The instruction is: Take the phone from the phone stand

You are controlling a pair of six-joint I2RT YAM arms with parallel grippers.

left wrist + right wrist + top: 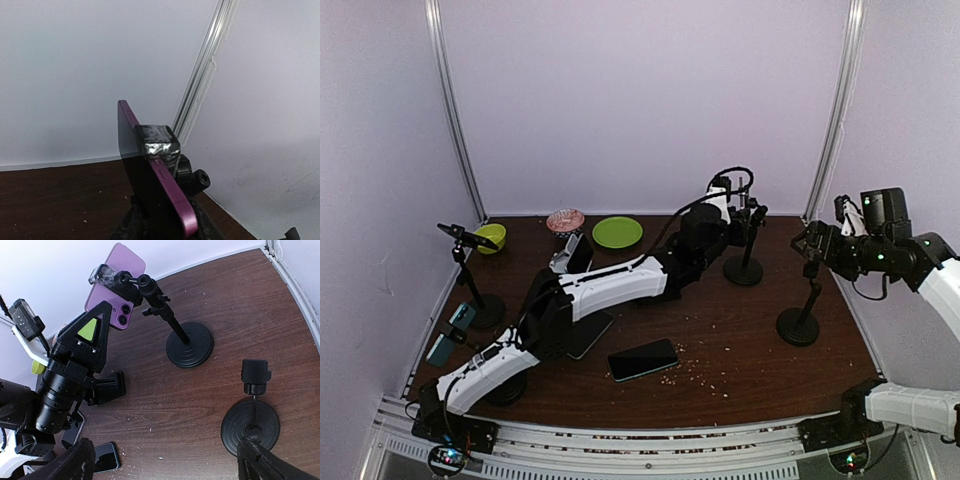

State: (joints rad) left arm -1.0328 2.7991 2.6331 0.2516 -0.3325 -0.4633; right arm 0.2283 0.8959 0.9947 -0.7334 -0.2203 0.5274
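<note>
Purple phone point(117, 267), black stand point(189, 346), dark brown table point(235, 305)

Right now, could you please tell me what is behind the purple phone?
The stand's clamp grips the phone from behind, with a joint and rod running down to a round base. The left claw, closing on the phone's lower end, hides the clamp's lower part.

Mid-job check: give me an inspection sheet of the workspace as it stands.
Surface: brown table, crumbs scattered near the front.
Job's things: purple phone clamped in phone stand.
Clutter: empty stand, dark phone lying flat, green plate, pink bowl, yellow-green bowl.
Grippers: left gripper closing on the purple phone's lower end; right gripper wide open, holding nothing.
Cables: black cable looped above the left wrist.
Surroundings: pale walls, metal corner rails.
</note>
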